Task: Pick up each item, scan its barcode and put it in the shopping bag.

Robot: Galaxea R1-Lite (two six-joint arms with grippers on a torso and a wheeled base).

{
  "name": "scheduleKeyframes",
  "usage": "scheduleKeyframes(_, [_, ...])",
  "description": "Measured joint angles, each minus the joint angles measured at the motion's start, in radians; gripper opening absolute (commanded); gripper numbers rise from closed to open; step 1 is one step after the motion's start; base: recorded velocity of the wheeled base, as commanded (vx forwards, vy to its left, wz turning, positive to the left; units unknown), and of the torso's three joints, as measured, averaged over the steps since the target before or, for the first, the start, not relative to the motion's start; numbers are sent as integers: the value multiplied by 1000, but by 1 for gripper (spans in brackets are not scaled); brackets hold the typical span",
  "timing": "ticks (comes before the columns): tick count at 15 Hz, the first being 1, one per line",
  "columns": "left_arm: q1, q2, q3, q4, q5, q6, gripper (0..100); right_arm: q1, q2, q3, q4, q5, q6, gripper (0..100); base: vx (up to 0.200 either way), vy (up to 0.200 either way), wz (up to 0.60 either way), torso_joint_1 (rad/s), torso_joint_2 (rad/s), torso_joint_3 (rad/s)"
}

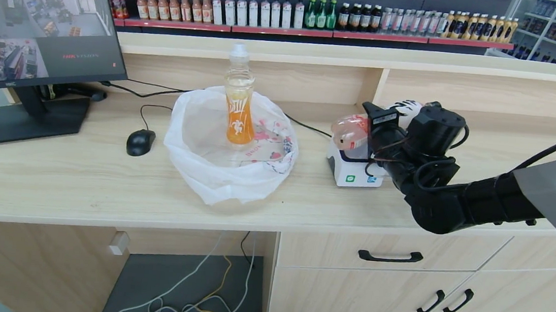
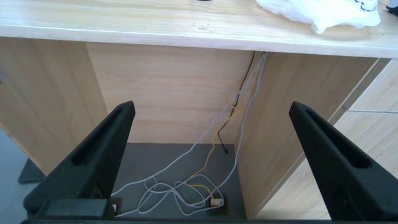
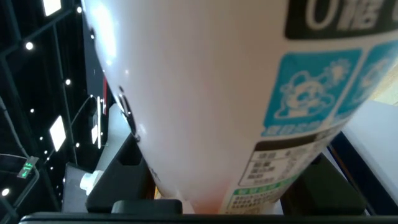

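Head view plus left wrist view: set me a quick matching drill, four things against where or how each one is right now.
Things:
1. orange drink bottle
2. pink-white bottle
3. mouse
4. left gripper

Places or states:
A. open, facing the recess under the counter
B. on the counter between the monitor and the shopping bag
C. gripped by the right gripper at the scanner
D. upright inside the shopping bag

Pairs: 1-D, 2-C, 3-B, 4-A.
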Motion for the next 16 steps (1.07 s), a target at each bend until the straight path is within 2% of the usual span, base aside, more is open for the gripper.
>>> scheduleKeyframes(16, [0,0,0,0,0,0,100,29,-80,11,13,0,-23,0,0,0,0,0,0,0])
